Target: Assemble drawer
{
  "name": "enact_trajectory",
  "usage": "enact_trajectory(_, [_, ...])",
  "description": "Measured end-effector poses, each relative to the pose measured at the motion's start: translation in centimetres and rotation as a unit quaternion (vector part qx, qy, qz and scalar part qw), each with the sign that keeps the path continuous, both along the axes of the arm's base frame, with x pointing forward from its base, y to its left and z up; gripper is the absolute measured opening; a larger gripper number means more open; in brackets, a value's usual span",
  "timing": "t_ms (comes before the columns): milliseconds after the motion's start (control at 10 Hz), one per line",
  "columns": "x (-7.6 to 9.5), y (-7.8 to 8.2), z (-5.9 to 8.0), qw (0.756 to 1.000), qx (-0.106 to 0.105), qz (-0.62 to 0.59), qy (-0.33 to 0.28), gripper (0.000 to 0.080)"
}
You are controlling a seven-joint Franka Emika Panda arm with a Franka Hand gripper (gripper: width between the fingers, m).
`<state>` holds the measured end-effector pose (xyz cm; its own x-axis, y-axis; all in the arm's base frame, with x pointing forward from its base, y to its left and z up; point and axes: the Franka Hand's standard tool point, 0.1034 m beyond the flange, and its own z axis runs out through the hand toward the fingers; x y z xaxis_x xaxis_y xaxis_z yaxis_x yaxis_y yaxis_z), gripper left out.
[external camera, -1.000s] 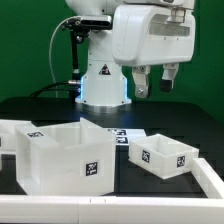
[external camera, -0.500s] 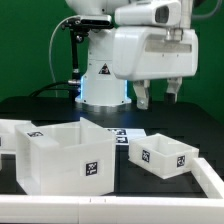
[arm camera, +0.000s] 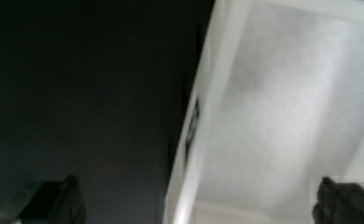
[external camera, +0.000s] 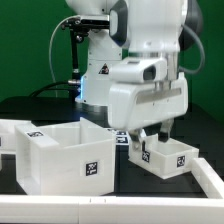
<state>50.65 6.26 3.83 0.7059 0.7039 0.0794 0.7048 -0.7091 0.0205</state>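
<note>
The tall white casing (external camera: 62, 155) stands at the exterior view's left with a tag on its front. A small white tray (external camera: 172, 157) with a tag sits at the exterior view's right. My gripper (external camera: 154, 138) is open and low over the tray's near-left corner, one finger outside the wall and one over the inside. In the wrist view the gripper (arm camera: 197, 205) shows two dark fingertips (arm camera: 51, 202) wide apart, with the tray's white wall (arm camera: 200, 110) running between them. Nothing is held.
Another white part (external camera: 8, 133) lies at the far left behind the casing. The marker board (external camera: 118, 133) lies on the black table behind the casing. A white rail (external camera: 100, 208) borders the front and right edges.
The arm has come down and forward from high above the table. The open gripper now sits right over the small tray's wall. The casing and the tray have not moved.
</note>
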Motion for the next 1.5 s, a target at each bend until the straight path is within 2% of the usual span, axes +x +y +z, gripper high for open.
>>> enact_trajectory(100, [-0.1, -0.4, -1.1, 1.0, 0.001, 0.002, 0.005, 0.065])
enact_trajectory(300, [-0.2, -0.5, -1.5, 1.0, 0.002, 0.001, 0.008, 0.065])
enact_trajectory(500, [-0.2, -0.5, -1.5, 1.0, 0.002, 0.001, 0.009, 0.0392])
enact_trajectory(600, [-0.2, -0.5, -1.5, 1.0, 0.002, 0.001, 0.009, 0.0392])
enact_trajectory(700, [-0.2, -0.5, -1.5, 1.0, 0.002, 0.001, 0.009, 0.0177])
enact_trajectory(800, [-0.2, -0.5, -1.5, 1.0, 0.002, 0.001, 0.009, 0.0061])
enact_trajectory(900, [-0.4, -0.4, -1.2, 1.0, -0.002, 0.029, 0.004, 0.0037])
enact_trajectory(1100, [-2.7, -0.7, 0.9, 0.996, -0.011, 0.088, -0.003, 0.0037])
enact_trajectory(1200, [-4.0, -1.8, 1.9, 0.992, -0.019, 0.124, 0.0, 0.0037])
enact_trajectory(1300, [-5.2, -3.7, 2.8, 0.988, -0.026, 0.149, 0.001, 0.0037])
enact_trajectory(1500, [-6.3, -8.5, 2.0, 0.974, -0.028, 0.226, 0.011, 0.0037])
